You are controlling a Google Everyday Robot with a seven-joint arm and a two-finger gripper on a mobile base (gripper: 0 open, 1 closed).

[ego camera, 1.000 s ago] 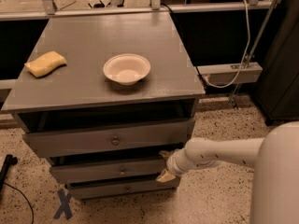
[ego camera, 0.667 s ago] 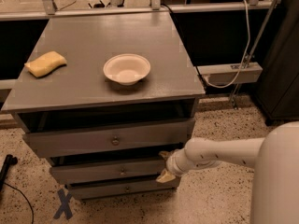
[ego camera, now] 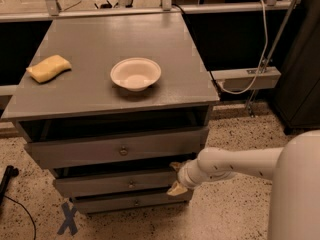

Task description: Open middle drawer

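Staying put, gripper at right end of middle drawer

On the surface, a bowl sits at centre, a sponge at its nine o'clock; below, the end effector meets the middle drawer at three o'clock.

Speckled terrazzo floor, blue tape X, grey bench, dark panels behind, white cable; gripper at bench's lower right front.
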